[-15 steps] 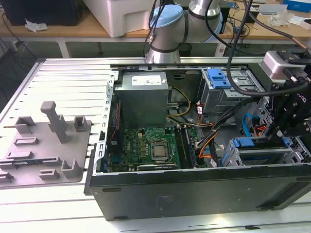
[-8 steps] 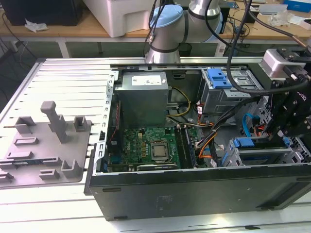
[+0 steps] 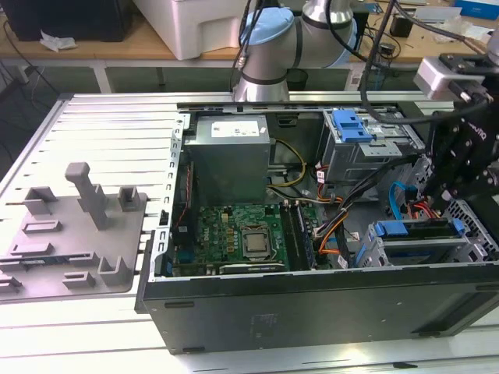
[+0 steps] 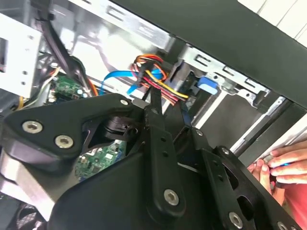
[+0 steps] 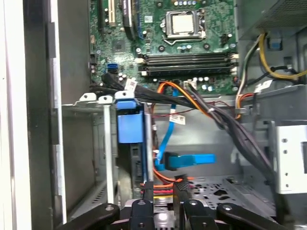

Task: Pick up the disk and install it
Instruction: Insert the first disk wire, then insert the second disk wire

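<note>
The disk (image 3: 413, 229) lies in the drive cage at the case's corner, on the exterior view's right, with its blue carrier frame showing along the top. The first wrist view shows the carrier's blue end (image 5: 129, 122) at the cage mouth. My gripper (image 3: 443, 199) hangs just above and behind the cage, among the cables. Its black fingers (image 5: 147, 191) stand a narrow gap apart with nothing between them, and red, orange and yellow wires show behind that gap. In the second wrist view the gripper (image 4: 168, 103) points at the same wire bundle.
The grey power-supply box (image 3: 230, 152) and the green motherboard (image 3: 242, 234) fill the case's middle. A second cage with a blue latch (image 3: 351, 125) stands at the back. A person's hand (image 4: 283, 165) rests at the case's edge. A grey fixture plate (image 3: 70, 234) lies on the exterior view's left.
</note>
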Robot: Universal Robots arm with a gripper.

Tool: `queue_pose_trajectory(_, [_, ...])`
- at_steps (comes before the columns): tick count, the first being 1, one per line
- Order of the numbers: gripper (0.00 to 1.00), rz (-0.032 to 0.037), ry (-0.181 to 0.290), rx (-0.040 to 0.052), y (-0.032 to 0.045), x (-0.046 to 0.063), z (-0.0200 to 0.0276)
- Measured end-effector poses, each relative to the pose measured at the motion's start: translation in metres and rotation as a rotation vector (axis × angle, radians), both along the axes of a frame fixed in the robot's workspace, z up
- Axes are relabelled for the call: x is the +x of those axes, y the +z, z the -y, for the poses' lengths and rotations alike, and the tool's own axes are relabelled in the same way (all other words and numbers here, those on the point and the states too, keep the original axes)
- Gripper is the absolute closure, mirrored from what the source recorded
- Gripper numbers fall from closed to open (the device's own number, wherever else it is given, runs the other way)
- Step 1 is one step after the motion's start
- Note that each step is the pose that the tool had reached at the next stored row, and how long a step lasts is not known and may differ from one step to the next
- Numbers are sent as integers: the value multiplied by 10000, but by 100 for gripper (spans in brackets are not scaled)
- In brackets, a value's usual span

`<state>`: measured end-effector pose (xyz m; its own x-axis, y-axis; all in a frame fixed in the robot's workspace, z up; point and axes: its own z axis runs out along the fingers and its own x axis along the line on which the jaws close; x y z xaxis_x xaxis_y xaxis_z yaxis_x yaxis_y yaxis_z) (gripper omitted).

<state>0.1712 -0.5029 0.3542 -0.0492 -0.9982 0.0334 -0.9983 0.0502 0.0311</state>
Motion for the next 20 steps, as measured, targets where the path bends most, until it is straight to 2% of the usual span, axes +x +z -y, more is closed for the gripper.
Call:
queue_pose_trajectory(5, [69,-1,-1,-36,168,-3,-52])
queue_pose_trajectory(20, [69,0,0,-66,176,-8,-55])
